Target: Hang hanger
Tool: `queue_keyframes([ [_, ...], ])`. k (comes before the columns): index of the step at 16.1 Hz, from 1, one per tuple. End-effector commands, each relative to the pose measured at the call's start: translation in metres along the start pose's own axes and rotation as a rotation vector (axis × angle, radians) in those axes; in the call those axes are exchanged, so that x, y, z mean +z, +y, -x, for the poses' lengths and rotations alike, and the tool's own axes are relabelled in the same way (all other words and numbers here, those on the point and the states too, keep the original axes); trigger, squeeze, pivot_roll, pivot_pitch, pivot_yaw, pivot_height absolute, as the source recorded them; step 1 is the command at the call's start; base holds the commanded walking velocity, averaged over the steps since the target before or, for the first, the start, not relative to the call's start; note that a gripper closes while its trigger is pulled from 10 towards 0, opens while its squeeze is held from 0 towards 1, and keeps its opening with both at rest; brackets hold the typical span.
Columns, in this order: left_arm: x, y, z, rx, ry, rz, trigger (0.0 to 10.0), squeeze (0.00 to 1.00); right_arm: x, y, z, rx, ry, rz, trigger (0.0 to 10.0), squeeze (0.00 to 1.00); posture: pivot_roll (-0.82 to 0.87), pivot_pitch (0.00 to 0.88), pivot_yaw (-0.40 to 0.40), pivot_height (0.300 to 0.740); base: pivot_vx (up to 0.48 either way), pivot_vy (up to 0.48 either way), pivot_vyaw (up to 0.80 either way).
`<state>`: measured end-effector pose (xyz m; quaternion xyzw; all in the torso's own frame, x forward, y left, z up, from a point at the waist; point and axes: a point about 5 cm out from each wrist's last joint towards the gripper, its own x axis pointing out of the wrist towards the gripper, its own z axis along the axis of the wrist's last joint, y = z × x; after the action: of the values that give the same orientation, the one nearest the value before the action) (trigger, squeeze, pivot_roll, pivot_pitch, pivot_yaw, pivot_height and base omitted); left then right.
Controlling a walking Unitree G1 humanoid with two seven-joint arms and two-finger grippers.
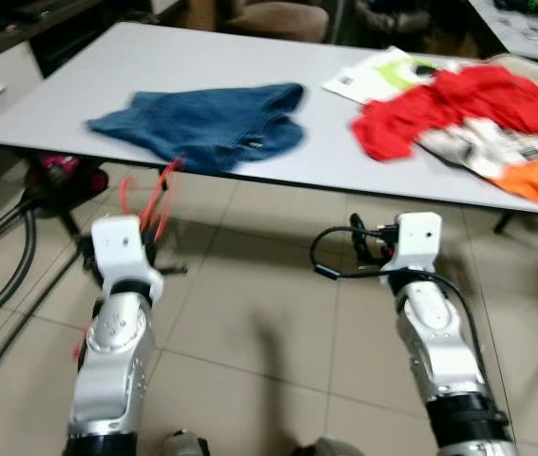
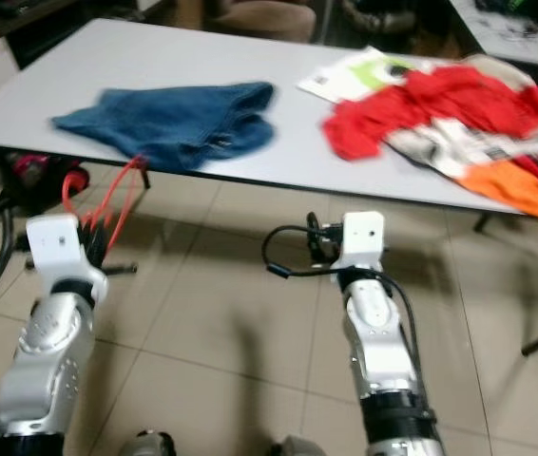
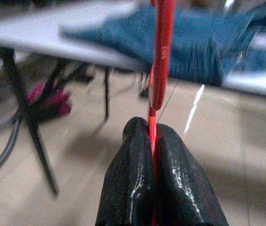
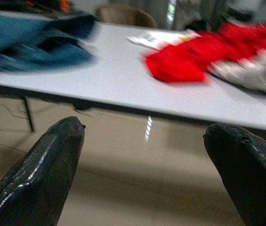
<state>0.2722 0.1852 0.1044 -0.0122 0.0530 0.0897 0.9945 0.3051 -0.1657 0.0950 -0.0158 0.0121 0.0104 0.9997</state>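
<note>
Tiled floor (image 1: 269, 323) under grey table (image 1: 155, 66)

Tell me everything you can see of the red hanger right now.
The red hanger is thin and looks like plastic or coated wire, with several slim red strands fanning upward. The left gripper is shut on it, its black fingers pinching a narrow red bar that runs up between them. It hangs in the air below the near edge of the table, just under the blue garment. Blur hides its full shape.
</note>
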Motion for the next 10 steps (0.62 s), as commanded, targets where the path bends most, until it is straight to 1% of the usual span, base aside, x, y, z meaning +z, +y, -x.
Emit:
queue_keyframes([
  [1,-0.007,0.006,0.0,0.037,0.027,-0.027,10.0,0.0,-0.013,-0.009,0.005,-0.036,0.06,-0.025,10.0,0.0,0.02,0.083,-0.019,0.74,0.0,-0.48,0.0],
  [2,-0.008,0.009,0.001,0.046,0.032,-0.029,10.0,0.0,-0.016,-0.005,0.005,-0.012,0.067,-0.039,10.0,0.0,0.03,0.079,-0.021,0.74,0.0,-0.48,0.0],
  [3,-0.007,0.012,0.002,0.051,0.026,-0.035,10.0,0.0,-0.016,-0.002,0.005,0.01,0.062,-0.034,10.0,0.0,0.04,0.078,-0.025,0.74,0.0,-0.48,0.0],
  [6,-0.001,0.017,0.004,0.073,-0.022,-0.06,10.0,0.0,-0.017,0.007,-0.002,0.059,0.076,-0.027,10.0,0.0,0.08,0.074,-0.053,0.74,0.0,-0.48,0.0],
  [8,-0.001,0.014,0.007,0.076,-0.031,-0.071,10.0,0.0,-0.016,0.015,-0.009,0.108,0.076,-0.008,10.0,0.0,0.11,0.078,-0.069,0.74,0.0,-0.48,0.75],
  [9,0.001,0.015,0.006,0.076,-0.048,-0.126,10.0,0.0,-0.014,0.018,-0.011,0.113,0.068,-0.017,10.0,0.04,0.13,0.077,-0.073,0.74,0.0,-0.48,0.69],
  [10,0.004,0.019,0.001,0.103,-0.056,-0.137,10.0,0.0,-0.014,0.022,-0.013,0.114,0.067,-0.02,10.0,0.07,0.14,0.073,-0.078,0.74,0.0,-0.48,0.68],
])
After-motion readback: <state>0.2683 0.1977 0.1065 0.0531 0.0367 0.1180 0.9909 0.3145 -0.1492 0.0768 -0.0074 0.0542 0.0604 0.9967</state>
